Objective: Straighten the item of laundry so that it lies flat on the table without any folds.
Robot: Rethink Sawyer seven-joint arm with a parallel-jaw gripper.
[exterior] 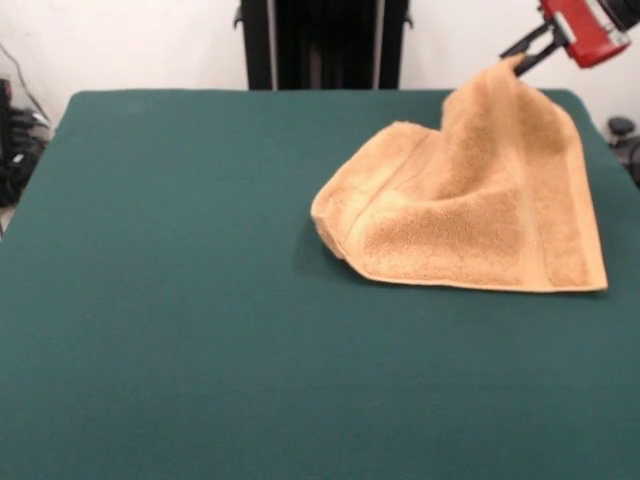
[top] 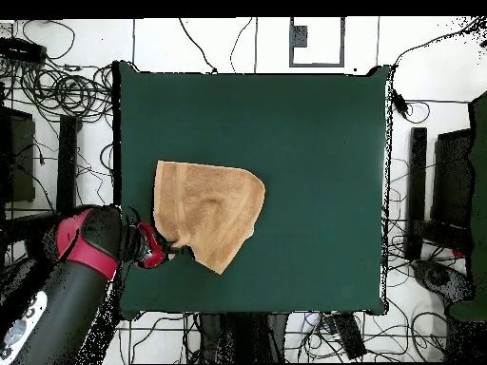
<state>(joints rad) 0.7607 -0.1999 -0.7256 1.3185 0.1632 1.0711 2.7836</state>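
Note:
The golden tan towel (exterior: 470, 205) lies on the right side of the dark green table (exterior: 180, 300). One corner is lifted up toward the top right, so the cloth rises in a peak with folds running down from it. The rest rests on the table, with a flat woven band along its right and left edges. My gripper (exterior: 518, 58) is shut on that lifted corner, above the table's far right part. In the overhead view the towel (top: 209, 211) is left of centre and the gripper (top: 164, 249) holds its lower left corner near the table's left edge.
The red and black arm (top: 76, 261) reaches in from the lower left in the overhead view. Cables and dark equipment (top: 57, 95) lie on the floor around the table. The robot's black pedestal (exterior: 320, 45) stands behind the table's far edge.

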